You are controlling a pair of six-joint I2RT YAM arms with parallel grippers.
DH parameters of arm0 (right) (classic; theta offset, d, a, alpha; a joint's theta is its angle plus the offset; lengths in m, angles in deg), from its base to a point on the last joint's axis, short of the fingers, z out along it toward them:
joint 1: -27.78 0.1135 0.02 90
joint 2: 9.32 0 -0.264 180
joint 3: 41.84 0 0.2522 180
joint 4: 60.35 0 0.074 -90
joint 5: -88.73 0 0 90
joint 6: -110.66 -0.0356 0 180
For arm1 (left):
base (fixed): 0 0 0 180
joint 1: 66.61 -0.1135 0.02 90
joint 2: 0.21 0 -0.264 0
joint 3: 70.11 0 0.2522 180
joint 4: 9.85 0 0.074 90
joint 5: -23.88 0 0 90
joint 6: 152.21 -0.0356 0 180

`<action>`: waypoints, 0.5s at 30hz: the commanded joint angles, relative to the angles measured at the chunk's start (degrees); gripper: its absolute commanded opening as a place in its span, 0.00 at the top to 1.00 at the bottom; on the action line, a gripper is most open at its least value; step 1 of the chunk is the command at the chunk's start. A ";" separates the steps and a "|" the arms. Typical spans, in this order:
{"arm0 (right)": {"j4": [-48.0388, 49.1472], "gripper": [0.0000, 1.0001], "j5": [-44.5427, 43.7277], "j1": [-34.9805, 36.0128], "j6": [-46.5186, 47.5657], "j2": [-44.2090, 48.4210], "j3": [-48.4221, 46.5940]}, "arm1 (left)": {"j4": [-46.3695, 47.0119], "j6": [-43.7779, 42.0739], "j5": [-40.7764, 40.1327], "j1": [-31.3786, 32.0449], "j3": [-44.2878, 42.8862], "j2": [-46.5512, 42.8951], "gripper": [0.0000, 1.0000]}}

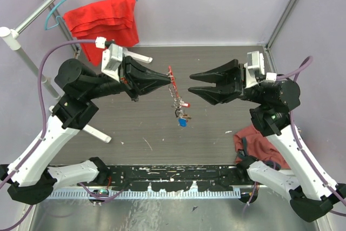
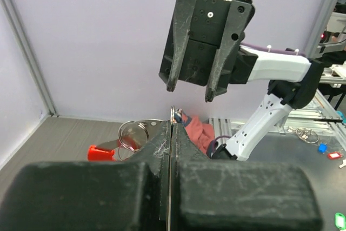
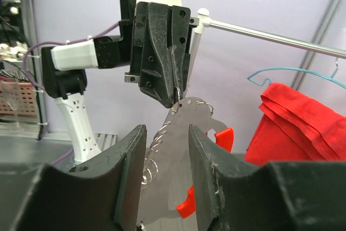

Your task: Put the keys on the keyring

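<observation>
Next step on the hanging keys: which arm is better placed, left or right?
Right, probably. The left gripper is shut on the key bunch, holding it in the air; the right gripper is open, empty and facing it close by.

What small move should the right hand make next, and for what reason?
Probably ease the right hand a little forward and close it on the bunch of small silver metal keys with red and blue tags. The left hand is shut on the bunch's top and holds it hanging, while the right hand stands open close beside it, not yet gripping it.
</observation>
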 commanded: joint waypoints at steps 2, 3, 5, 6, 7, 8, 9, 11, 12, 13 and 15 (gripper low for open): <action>9.60 0.59 3.18 0.17 -8.53 -1.74 -3.14 | 7.40 2.87 2.69 0.19 0.42 -0.51 1.00; 9.70 0.60 3.19 0.13 -8.90 -2.09 -3.36 | 7.67 3.03 2.85 0.20 0.52 -0.46 1.00; 9.34 0.61 3.12 0.13 -9.45 -2.51 -3.65 | 8.20 3.29 3.06 0.19 0.68 -0.38 1.00; 9.33 0.61 3.05 0.18 -9.70 -2.79 -3.84 | 8.39 3.48 3.26 0.20 0.68 -0.29 1.00; 9.31 0.61 3.10 0.21 -9.97 -3.16 -3.97 | 8.45 3.53 3.29 0.24 0.74 -0.20 1.00; 9.27 0.61 3.15 0.22 -10.31 -3.35 -4.14 | 8.53 3.57 3.40 0.20 0.76 -0.15 1.00; 9.29 0.61 3.12 0.22 -10.57 -3.63 -4.41 | 8.67 3.72 3.50 0.22 0.76 0.09 1.00; 9.30 0.61 3.13 0.30 -11.11 -4.18 -4.79 | 8.99 3.98 3.70 0.24 0.69 0.32 1.00; 9.29 0.61 3.17 0.42 -11.36 -4.47 -5.01 | 9.17 4.11 3.72 0.21 0.69 0.50 1.00; 9.31 0.61 3.17 0.52 -11.61 -4.70 -5.28 | 9.36 4.26 3.76 0.31 0.70 0.61 1.00; 9.27 0.61 3.37 0.79 -12.01 -5.31 -5.61 | 9.57 4.40 3.77 0.29 0.63 0.86 1.00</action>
